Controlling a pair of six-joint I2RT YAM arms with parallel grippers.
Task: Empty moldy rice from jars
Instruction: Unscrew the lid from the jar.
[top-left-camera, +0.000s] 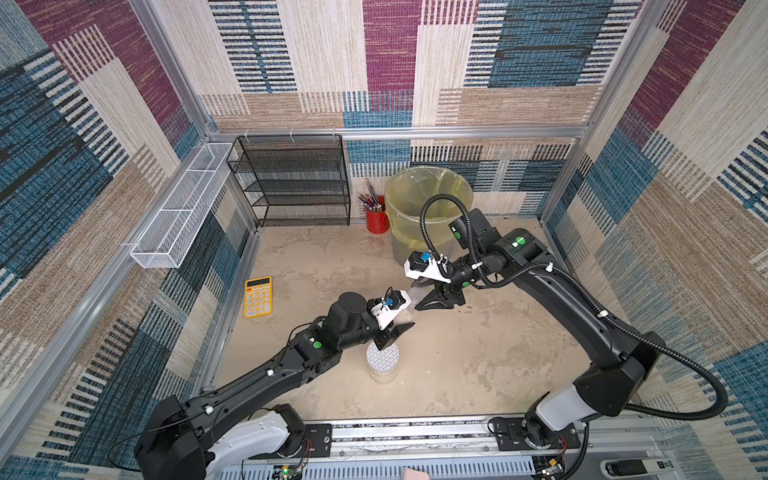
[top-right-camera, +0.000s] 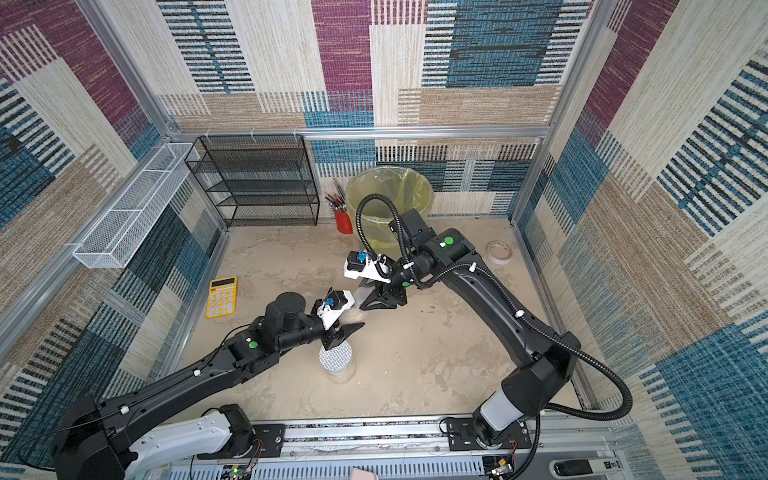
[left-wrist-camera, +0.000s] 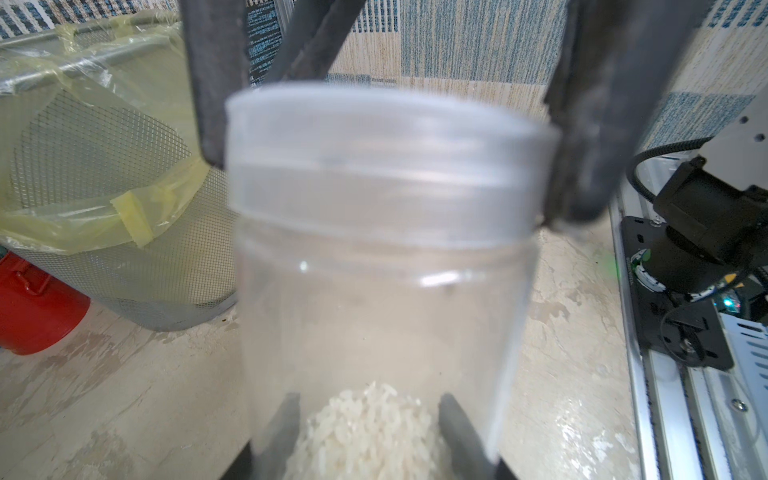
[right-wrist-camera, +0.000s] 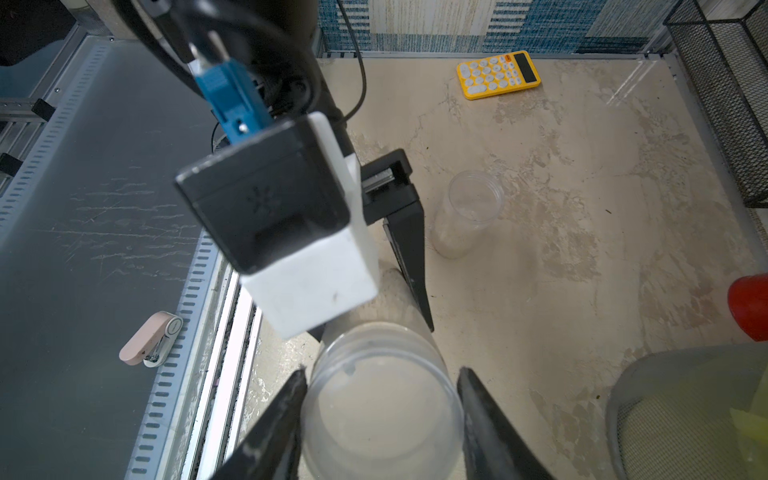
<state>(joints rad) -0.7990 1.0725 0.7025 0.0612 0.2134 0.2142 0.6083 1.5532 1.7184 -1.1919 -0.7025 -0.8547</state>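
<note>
One clear jar (left-wrist-camera: 374, 316) was held above the middle of the table (top-left-camera: 478, 353), nearer than the yellow-lined bin (top-left-camera: 428, 199). The left gripper (left-wrist-camera: 368, 409) was clamped on its base end, where the moldy rice (left-wrist-camera: 365, 444) lay. The right gripper (right-wrist-camera: 382, 374) was closed around its clear lid (right-wrist-camera: 382, 411). A grid-lidded jar (top-left-camera: 382, 359) stood nearer, and an open jar (right-wrist-camera: 467, 216) stood apart on the table.

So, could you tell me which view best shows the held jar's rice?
Left wrist view: the rice shows close up through the jar's clear wall. The right wrist view shows mostly the lid; both top views hide the rice.
</note>
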